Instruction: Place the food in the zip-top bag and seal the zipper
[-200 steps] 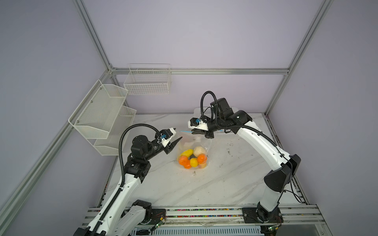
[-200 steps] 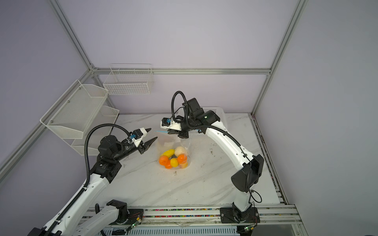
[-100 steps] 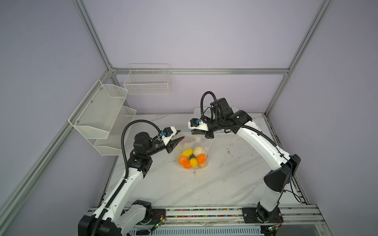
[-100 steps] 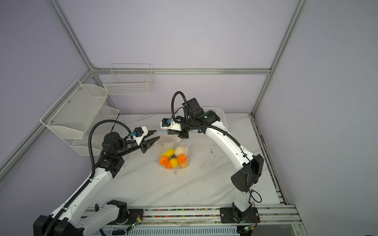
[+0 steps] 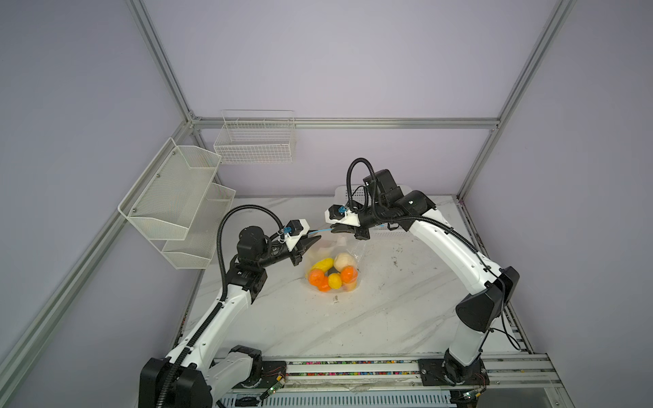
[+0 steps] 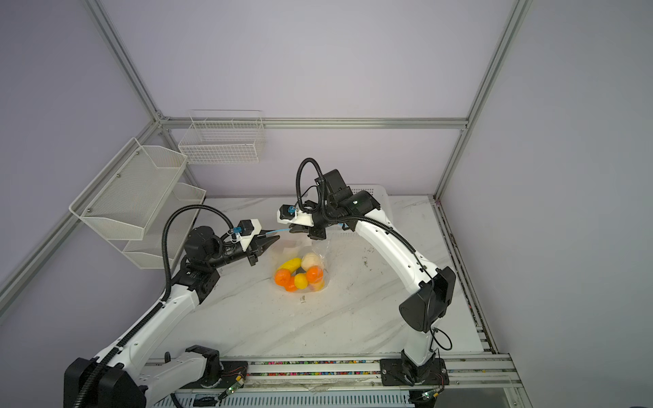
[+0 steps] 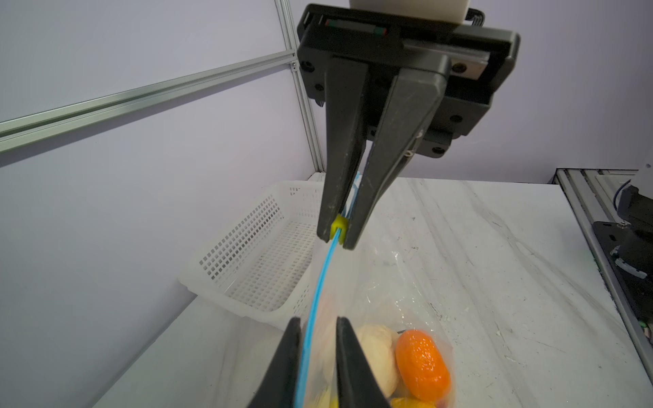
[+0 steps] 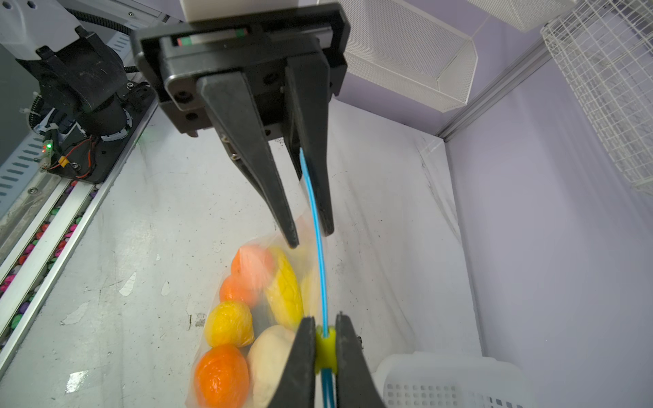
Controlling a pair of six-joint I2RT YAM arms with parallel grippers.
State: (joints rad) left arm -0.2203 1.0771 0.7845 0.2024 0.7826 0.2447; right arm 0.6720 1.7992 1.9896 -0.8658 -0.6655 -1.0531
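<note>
The zip-top bag (image 5: 356,250) (image 6: 322,255) hangs by its mouth over the table, with the food (image 5: 332,272) (image 6: 299,273) inside: orange tangerines (image 7: 422,360), yellow pieces (image 8: 284,289) and a cream bulb (image 7: 376,353). The light-blue zipper (image 7: 318,282) (image 8: 321,268) stretches taut between the grippers. My right gripper (image 5: 332,230) (image 6: 291,230) (image 8: 324,318) is shut on the zipper's yellow tab (image 7: 340,223) (image 8: 325,344). My left gripper (image 5: 318,239) (image 6: 277,240) (image 7: 314,319) straddles the strip; a narrow gap still shows between its fingers, and the strip lies against one finger.
A white perforated basket (image 7: 261,254) (image 8: 452,381) stands on the table behind the right gripper, near the back wall. Mesh shelves (image 5: 176,205) hang on the left wall and a wire basket (image 5: 254,141) on the back wall. The left arm's base (image 8: 81,88) sits at the front rail.
My left gripper has moved right to the bag's mouth, and its jaws have narrowed around the blue strip. The right arm and the bag have stayed put.
</note>
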